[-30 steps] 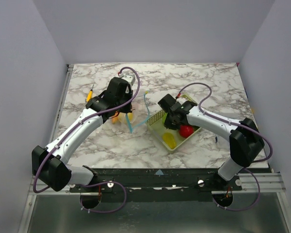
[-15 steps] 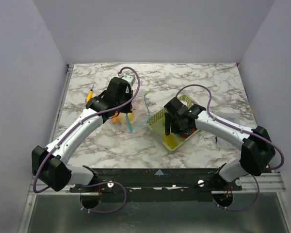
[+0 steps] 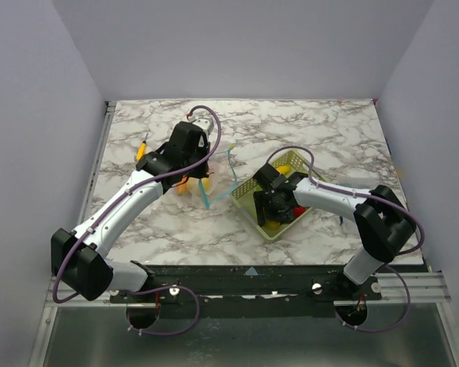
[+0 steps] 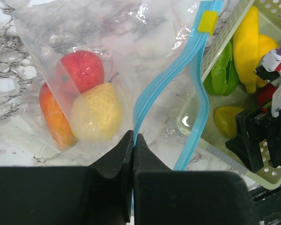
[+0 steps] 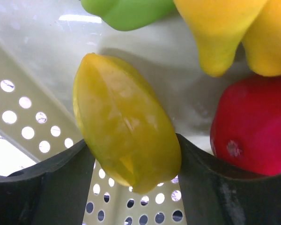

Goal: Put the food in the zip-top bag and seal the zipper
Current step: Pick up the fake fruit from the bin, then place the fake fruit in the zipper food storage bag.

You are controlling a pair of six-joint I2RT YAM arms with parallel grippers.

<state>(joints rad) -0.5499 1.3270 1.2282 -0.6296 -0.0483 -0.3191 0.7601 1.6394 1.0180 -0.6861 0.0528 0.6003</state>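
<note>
Left gripper (image 4: 132,140): jaws pressed together, pinching the zipper (image 4: 168,77) at one spot. The blue strip rises from the pinch and runs up to a yellow slider (image 4: 207,22) at its far end. A second blue strip runs beside it, apart from the first along its lower part; the mouth is not sealed there.

Bag (image 4: 84,37): lies on the marble table (image 3: 314,126), left of the basket (image 4: 227,33), its mouth end toward the basket wall. Three pieces of food inside, bunched together and touching:
- red tomato (image 4: 83,70) at the top
- orange piece (image 4: 54,117) at the left
- pale yellow pear (image 4: 97,112) in front

Right gripper (image 5: 131,140): down inside the basket, jaws spread. One finger stands on each side of a yellow star fruit (image 5: 124,117), close against its flanks. Whether the pads press it I cannot tell. The fruit lies against the perforated basket wall.

Other food in the basket:
- red piece (image 5: 253,126), just right of the right-hand finger
- green pepper (image 5: 126,9), beyond the star fruit
- banana-yellow piece (image 5: 220,28), beside the pepper and above the red piece

From overhead, the two arms reach inward. The left one is over the bag at centre-left of the table, the right one over the basket at centre-right, bag and basket side by side.
</note>
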